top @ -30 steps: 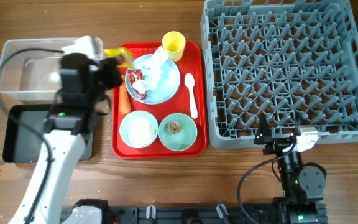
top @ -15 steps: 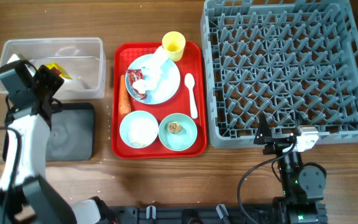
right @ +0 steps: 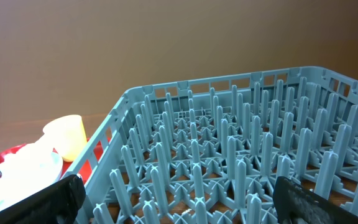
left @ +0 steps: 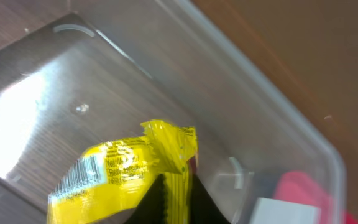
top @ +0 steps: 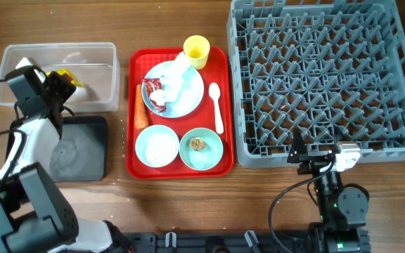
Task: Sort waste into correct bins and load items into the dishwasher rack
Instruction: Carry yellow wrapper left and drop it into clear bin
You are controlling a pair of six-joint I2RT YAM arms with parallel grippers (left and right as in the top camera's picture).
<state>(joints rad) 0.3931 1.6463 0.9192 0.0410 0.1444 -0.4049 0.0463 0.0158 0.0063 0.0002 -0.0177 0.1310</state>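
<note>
My left gripper (top: 57,86) is opening to let go of a crumpled yellow wrapper (top: 68,75) over the clear tub (top: 97,49). The left wrist view shows the wrapper (left: 126,174) between the dark fingers (left: 166,208) above the tub floor. On the red tray sit a yellow cup (top: 196,50), a pale blue plate (top: 188,98) with a red wrapper (top: 154,98) and white tissue (top: 177,74), a carrot (top: 141,114), a white spoon (top: 216,105), a bowl of rice (top: 156,147) and a bowl with a brown lump (top: 201,146). My right gripper (top: 313,152) is open at the grey rack's (top: 322,70) front edge.
The black tray (top: 83,151) lies in front of the clear tub, left of the red serving tray (top: 225,165). The right wrist view looks across the rack's pegs (right: 229,155) toward the yellow cup (right: 67,134).
My left arm swung left from the red tray to over the clear tub, carrying the yellow wrapper. The right arm has not moved.
</note>
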